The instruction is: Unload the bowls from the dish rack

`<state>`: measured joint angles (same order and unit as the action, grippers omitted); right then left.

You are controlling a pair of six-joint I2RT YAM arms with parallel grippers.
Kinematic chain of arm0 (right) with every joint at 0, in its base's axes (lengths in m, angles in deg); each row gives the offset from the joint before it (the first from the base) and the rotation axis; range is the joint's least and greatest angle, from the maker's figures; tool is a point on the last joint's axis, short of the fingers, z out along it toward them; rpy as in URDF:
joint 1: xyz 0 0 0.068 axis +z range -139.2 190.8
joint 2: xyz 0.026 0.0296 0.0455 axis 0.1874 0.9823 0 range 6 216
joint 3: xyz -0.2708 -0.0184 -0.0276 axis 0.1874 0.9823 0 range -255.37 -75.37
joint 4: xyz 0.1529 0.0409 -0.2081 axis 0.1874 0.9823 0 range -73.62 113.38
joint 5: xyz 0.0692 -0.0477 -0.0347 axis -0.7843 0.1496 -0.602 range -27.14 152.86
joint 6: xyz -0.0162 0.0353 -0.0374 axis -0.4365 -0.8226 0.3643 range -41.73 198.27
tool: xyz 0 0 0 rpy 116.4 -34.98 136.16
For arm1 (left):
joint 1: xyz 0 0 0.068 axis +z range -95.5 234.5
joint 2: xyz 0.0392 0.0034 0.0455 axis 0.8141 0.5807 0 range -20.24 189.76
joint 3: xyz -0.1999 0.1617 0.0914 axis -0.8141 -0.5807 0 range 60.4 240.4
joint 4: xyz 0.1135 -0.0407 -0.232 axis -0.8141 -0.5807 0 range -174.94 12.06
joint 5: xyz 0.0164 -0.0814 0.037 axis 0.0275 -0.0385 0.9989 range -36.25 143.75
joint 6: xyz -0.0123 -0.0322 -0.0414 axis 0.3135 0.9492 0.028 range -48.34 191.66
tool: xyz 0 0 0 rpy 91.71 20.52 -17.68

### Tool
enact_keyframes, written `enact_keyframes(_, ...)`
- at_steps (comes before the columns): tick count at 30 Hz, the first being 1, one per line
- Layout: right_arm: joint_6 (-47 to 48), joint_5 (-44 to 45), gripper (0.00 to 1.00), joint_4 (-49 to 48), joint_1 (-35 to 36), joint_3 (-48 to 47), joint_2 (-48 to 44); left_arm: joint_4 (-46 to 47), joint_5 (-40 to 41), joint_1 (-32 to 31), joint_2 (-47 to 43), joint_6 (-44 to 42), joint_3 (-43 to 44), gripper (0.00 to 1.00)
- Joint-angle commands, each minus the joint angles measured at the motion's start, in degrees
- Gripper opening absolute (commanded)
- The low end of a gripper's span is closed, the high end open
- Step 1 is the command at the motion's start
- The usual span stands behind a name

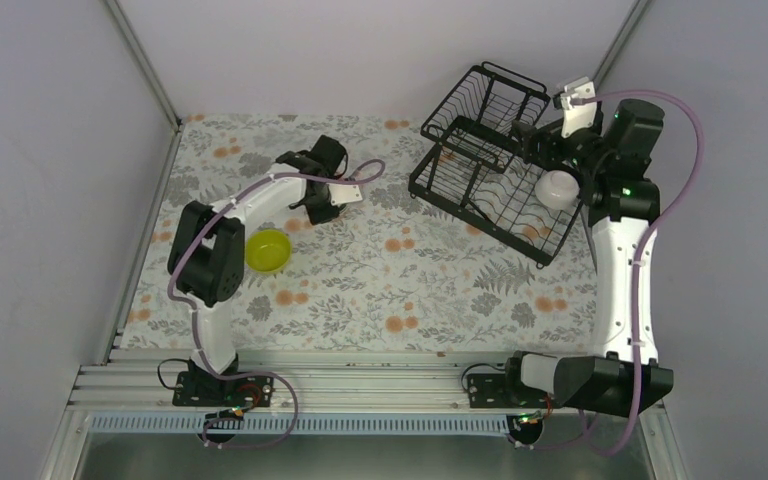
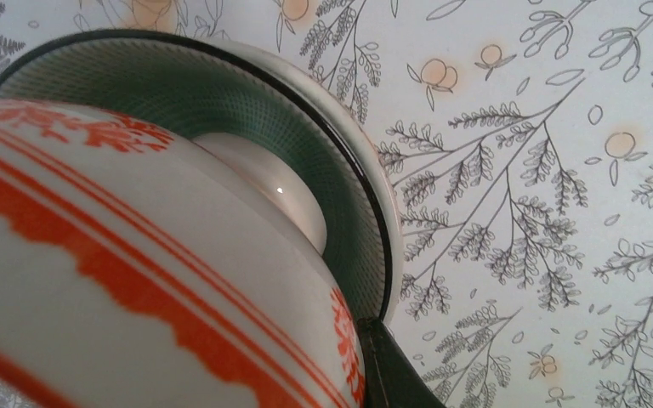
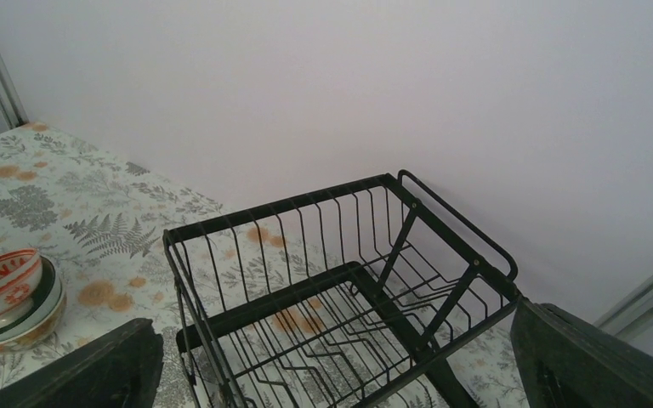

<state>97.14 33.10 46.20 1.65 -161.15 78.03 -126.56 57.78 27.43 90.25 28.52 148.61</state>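
Red-patterned bowl (image 2: 136, 280) sits clamped in our left gripper (image 1: 323, 203). Our right gripper (image 3: 333, 340) gapes above the dish rack (image 3: 264, 304).

The left arm (image 1: 250, 200) folds at the elbow and reaches forward, wrist bent down, with the left gripper (image 1: 322, 207) clamped on a bowl (image 2: 136, 280). The right arm (image 1: 620, 270) stretches forward, wrist turned left, and the right gripper (image 3: 333, 340) has its jaws spread wide.

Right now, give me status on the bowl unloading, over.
Left jaws shut on red-patterned bowl, at the bowl stack. Right jaws open over dish rack; white bowl in its lower tray. No obstruction seen.
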Motion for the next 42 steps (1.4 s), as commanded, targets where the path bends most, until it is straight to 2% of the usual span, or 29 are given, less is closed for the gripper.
enact_keyframes(1, -0.5, -0.4, 1.0, 2.0, -0.6, -1.9, -1.8, -2.4, 3.9, -0.7, 3.2, -0.8, 4.1, 0.02)
enact_keyframes(19, 0.0, -0.9, 1.0, 1.1, -0.6, -0.1, -1.8, -18.3, 15.8, -5.5, 14.1, 3.0, 23.3, 0.03)
enact_keyframes(21, 0.1, -1.1, 1.0, 1.0, -0.7, 0.1, -1.7, -19.7, 16.0, -5.7, 14.6, 3.6, 24.7, 0.06)
enact_keyframes(23, 0.1, -1.4, 1.0, 0.8, -0.7, 0.2, -1.6, -19.9, 16.7, -6.1, 14.6, 3.4, 25.1, 0.15)
enact_keyframes(29, -0.3, -2.0, 1.0, 0.8, -0.7, -0.4, -1.5, -23.1, 17.5, -6.5, 15.7, 3.7, 28.5, 0.3)
enact_keyframes(35, 0.1, -1.9, 1.0, 1.1, -0.8, -0.4, -1.5, -26.1, 17.4, -6.8, 15.8, 3.8, 31.3, 0.32)
enact_keyframes(40, 0.0, -1.6, 1.0, 0.9, -0.7, 0.1, -1.7, -29.0, 17.1, -7.2, 16.8, 4.6, 37.3, 0.33)
enact_keyframes(42, 0.0, -1.3, 1.0, 0.8, -0.8, 0.3, -2.0, -29.1, 17.6, -7.2, 16.9, 4.7, 39.3, 0.39)
